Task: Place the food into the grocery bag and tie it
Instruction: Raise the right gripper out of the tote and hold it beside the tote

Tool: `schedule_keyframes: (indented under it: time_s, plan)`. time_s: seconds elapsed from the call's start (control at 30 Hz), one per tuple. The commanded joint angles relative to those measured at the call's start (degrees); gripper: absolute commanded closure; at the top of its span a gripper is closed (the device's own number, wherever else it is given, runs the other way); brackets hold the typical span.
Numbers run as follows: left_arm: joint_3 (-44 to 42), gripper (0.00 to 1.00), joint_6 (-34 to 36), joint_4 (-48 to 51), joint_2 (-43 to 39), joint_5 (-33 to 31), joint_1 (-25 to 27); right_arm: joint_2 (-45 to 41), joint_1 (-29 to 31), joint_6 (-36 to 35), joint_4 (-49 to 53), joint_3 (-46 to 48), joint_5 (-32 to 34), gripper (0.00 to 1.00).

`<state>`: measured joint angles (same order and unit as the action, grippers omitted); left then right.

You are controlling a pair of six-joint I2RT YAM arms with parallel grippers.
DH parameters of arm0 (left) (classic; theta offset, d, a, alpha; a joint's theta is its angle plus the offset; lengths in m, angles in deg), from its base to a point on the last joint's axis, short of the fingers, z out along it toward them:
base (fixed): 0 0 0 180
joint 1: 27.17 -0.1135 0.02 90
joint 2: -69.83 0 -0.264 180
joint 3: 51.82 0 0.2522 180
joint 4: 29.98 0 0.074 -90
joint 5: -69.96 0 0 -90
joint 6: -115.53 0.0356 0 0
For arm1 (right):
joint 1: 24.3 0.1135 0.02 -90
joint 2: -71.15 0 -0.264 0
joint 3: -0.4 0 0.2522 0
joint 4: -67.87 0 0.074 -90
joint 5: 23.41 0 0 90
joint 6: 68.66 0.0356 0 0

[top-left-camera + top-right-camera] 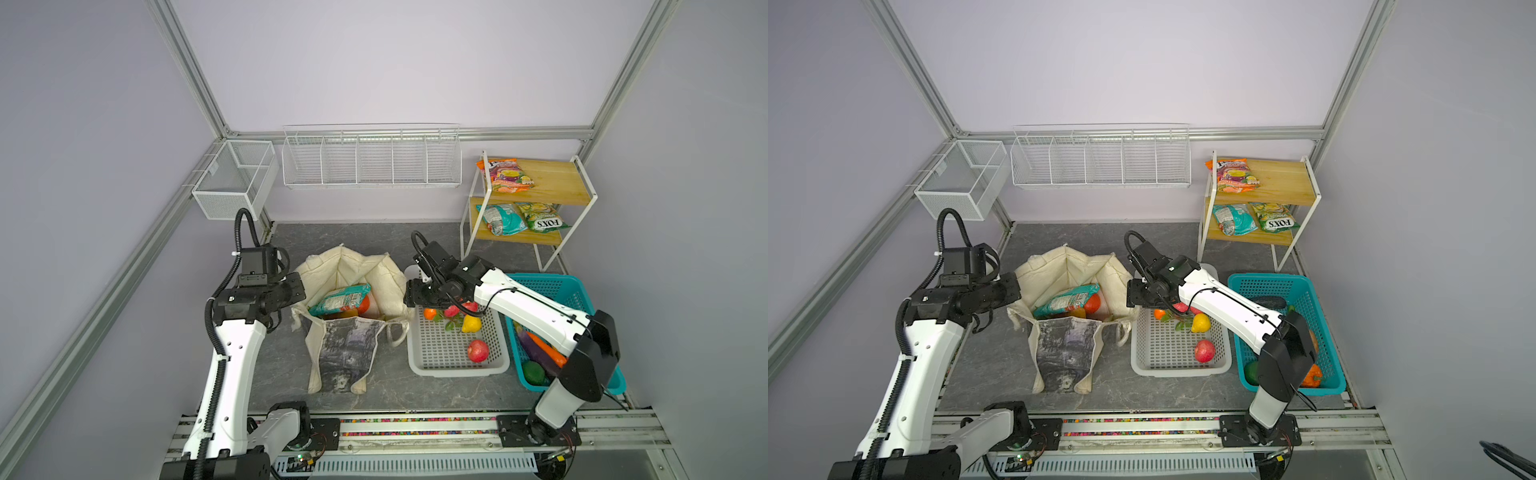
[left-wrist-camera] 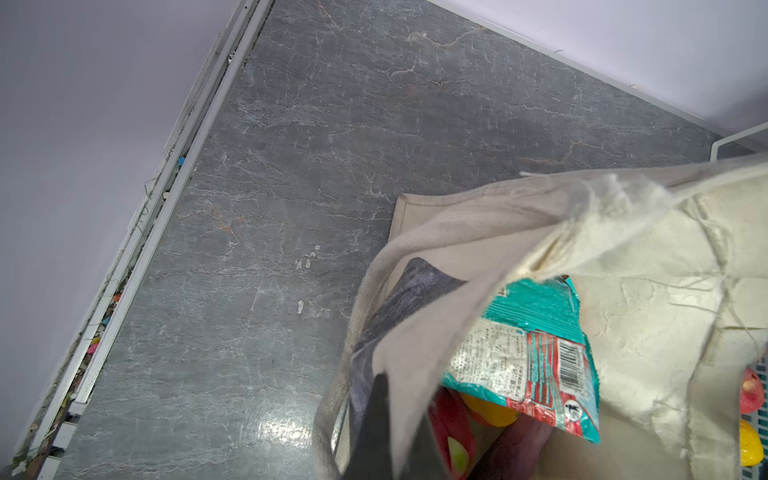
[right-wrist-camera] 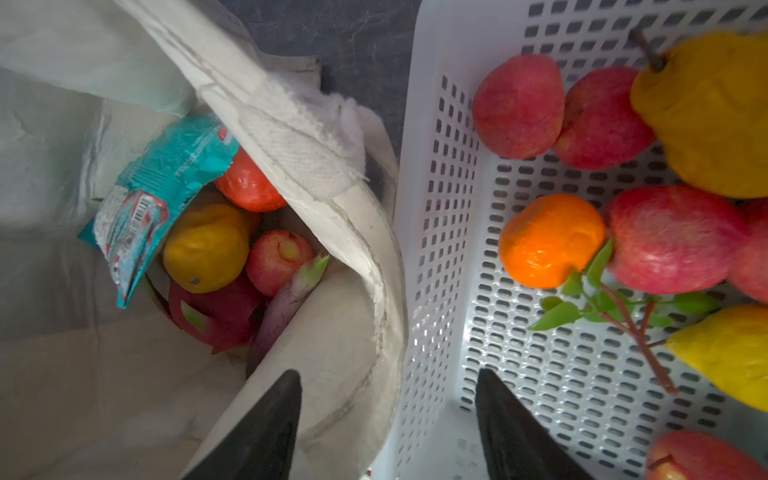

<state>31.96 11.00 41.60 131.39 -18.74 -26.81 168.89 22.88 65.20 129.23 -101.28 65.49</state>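
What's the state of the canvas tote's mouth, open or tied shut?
Open, not tied. In both top views the canvas tote gapes upward, with the teal snack packet and fruit visible inside; its strap handles hang loose.

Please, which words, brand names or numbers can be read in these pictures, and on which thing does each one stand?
"FOX'S": upside down on the green packet on the lower shelf.
Orange packet on the top shelf: lettering too blurred to read.
Teal packet beside the green one: print too small.
Teal snack packet in the grocery bag: barcode and fine print, unreadable.
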Motion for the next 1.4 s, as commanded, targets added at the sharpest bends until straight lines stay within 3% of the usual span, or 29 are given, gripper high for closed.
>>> schedule_keyframes:
  time_s: [0.0, 0.27, 0.47, 0.63, 0.9, 1.17, 1.37]
  plan:
    - [1.81, 1.0, -0.52, 0.4, -0.04, -1.08, -0.27, 1.05, -0.18, 2.53, -2.78, 1.75, -2.84, 0.43]
    - [1.92, 1.0, -0.42, 0.71, -0.51, -0.95, -0.24, 2.44, -0.16, 3.08, -3.02, 2.15, -3.56, 0.58]
    - [2.03, 1.0, -0.42, 0.8, -0.74, -0.76, -0.27, 2.72, -0.06, 2.86, -2.69, 1.45, -4.01, 0.93]
    - [2.63, 1.0, -0.9, 0.92, -1.06, 1.04, -0.27, 1.96, -0.02, 0.77, -1.09, -1.27, -3.32, 0.93]
    - [3.81, 1.0, -1.08, 1.69, -1.26, 3.5, -0.27, -1.62, -0.05, -4.61, 9.83, -12.41, 5.73, 0.93]
    - [3.36, 1.0, -0.84, -1.91, -0.35, 15.31, 0.2, -3.16, -0.07, -8.18, 20.11, -22.32, 13.93, 0.93]
    - [4.16, 1.0, -1.73, -2.82, 0.43, 14.81, 2.89, -2.69, -0.06, -10.05, 22.46, -24.76, 16.09, 0.93]
